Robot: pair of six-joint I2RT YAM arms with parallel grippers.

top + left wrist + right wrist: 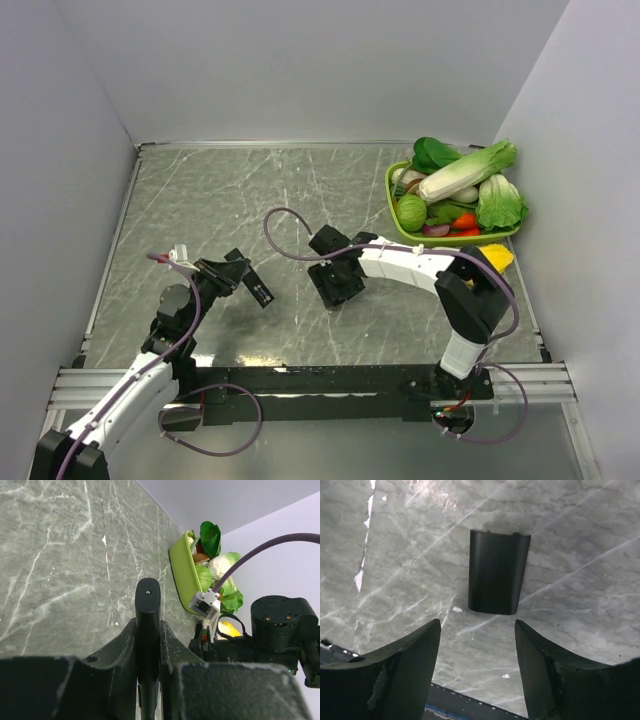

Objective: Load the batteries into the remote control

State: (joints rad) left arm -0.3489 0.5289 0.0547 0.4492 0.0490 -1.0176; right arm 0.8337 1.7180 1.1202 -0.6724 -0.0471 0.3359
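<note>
Late stage, by my read. Over the marble table [200, 200], the L gripper [148, 630] is clamped hard on the remote control [148, 605], held edge-on left of centre and apparently lifted off the top. The cover piece [497, 572] lies flat on the table, well apart from the remote, so the compartment is prob open, tho I can't see it. The R gripper [476, 629] hovers low just short of the cover, fingers apart w/ nothing btwn them. No batteries in any view, so prob already loaded afaict. Left to do: pick up cover, refit it. Around: veg basket [393, 200] in the far right corner, well clear; purple cable loop [285, 235] near the R wrist; small yellow item [497, 258] by the basket. Nothing blocks the way.
</note>
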